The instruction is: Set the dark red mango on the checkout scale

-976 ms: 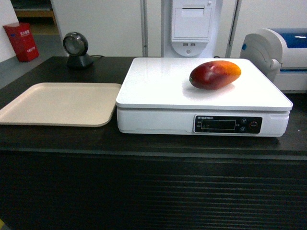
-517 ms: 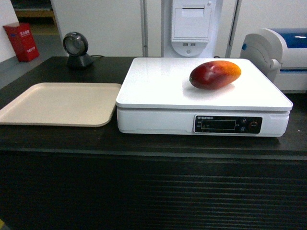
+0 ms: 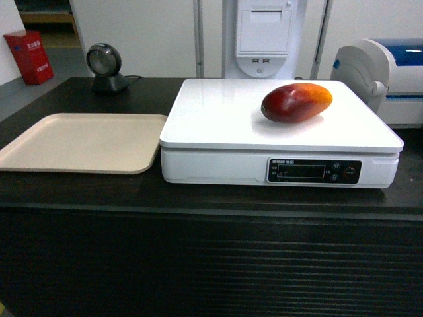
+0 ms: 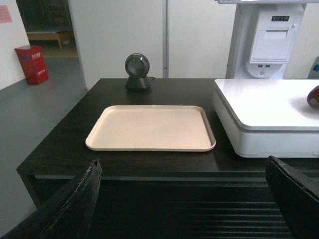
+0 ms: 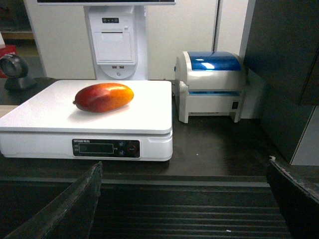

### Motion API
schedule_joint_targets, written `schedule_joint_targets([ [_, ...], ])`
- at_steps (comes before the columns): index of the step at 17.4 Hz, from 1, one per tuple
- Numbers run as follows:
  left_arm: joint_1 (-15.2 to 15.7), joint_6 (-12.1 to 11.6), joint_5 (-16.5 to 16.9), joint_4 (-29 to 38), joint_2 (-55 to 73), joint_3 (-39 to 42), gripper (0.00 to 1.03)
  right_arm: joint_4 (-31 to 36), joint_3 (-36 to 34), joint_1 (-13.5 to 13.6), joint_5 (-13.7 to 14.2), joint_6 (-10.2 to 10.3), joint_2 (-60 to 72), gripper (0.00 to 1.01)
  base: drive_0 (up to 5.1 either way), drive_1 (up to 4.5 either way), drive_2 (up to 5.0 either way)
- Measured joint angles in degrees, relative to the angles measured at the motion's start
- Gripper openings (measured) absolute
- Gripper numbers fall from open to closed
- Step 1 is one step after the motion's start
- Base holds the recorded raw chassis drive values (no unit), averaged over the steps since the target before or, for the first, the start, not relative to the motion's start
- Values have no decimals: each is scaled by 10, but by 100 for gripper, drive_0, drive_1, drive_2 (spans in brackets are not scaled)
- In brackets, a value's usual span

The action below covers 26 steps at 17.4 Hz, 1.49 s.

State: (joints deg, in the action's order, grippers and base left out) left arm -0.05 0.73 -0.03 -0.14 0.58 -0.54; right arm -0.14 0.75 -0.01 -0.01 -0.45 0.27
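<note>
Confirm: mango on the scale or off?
On. The dark red mango lies on its side on the scale top plate, nothing gripping it; both jaws stand open, back from the counter.

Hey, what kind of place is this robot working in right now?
Most likely a shop checkout. A white scale with a dark red mango on it sits on a dark counter, beside a round barcode scanner and a receipt printer.

We see only our finger tips: each wrist view shows two dark, matte black fingers [image 4: 75,199] with worn, slightly rough edges at the near corners [image 5: 294,191].
</note>
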Motion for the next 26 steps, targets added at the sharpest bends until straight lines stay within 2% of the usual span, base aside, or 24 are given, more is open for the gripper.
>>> schedule_joint_targets([
  [26, 0, -1, 0, 0, 0, 0, 98, -1, 0, 0, 0, 0, 0, 98, 0, 0, 0],
])
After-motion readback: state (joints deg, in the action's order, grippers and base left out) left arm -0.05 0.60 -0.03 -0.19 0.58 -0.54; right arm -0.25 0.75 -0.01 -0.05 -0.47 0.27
